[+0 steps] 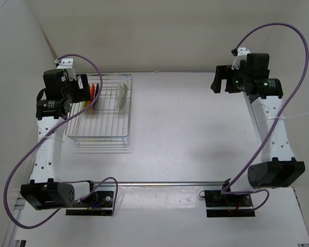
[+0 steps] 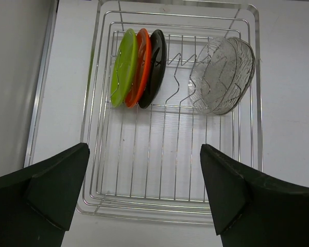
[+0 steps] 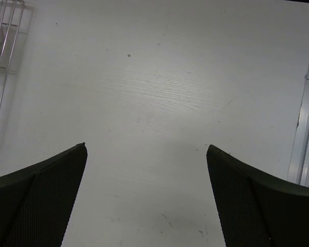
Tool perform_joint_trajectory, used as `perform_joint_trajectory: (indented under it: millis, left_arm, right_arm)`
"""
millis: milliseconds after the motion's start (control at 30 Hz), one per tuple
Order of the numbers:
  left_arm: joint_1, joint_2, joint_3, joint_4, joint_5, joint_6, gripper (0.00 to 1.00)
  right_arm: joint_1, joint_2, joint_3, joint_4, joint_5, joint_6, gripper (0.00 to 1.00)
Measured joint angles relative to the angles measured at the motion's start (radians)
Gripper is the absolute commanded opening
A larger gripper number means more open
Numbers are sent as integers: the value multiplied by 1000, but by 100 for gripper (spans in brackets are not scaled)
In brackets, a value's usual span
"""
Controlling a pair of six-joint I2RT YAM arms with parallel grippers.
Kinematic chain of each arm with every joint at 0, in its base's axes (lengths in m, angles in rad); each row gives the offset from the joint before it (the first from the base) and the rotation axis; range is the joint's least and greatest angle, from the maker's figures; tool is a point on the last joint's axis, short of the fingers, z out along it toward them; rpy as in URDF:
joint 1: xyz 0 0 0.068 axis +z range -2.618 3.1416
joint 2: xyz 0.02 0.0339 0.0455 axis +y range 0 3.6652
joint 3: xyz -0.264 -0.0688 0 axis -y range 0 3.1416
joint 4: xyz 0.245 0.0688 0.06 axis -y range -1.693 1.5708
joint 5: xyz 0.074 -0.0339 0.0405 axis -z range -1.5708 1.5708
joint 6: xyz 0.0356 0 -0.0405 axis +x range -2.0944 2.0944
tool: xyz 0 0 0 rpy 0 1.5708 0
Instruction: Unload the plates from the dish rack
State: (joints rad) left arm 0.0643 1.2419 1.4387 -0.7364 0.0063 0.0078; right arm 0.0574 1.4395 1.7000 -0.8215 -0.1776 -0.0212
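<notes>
The left arm (image 1: 47, 146) is hanging over the dish rack (image 1: 105, 126), where the plates (image 1: 92, 92) are standing on edge; the right arm (image 1: 270, 123) is hovering over the worktop (image 1: 185, 134), well apart.

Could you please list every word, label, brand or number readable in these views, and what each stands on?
No text can be read in any view.
Pale mark, perhaps a label, on the black part of the left arm: too small and blurred to read.
The plates, dish rack and table: no writing visible.
</notes>
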Motion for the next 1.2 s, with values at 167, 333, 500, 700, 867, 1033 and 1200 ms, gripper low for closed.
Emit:
perform_joint_trajectory:
  millis: [167, 333, 500, 700, 867, 1033, 1200]
  left_arm:
    - [0, -15, 0, 6, -20, -1, 100]
    - [0, -16, -10, 11, -23, -1, 100]
    - [0, -4, -15, 14, -34, 0, 100]
    - [17, 83, -4, 66, -45, 39, 100]
    - [60, 255, 82, 90, -29, 64, 100]
    - [108, 417, 186, 102, -3, 79, 96]
    - [134, 512, 249, 109, 39, 82, 95]
  right_arm:
    - [9, 1, 0, 0, 15, 1, 100]
    - [22, 1, 0, 0, 52, -3, 100]
    - [71, -20, -55, 5, 122, -44, 100]
    - [101, -82, -163, 3, 161, -69, 100]
    - [103, -154, -237, 9, 194, -75, 100]
    - [109, -215, -286, 18, 218, -79, 100]
    - [111, -233, -322, 25, 239, -89, 100]
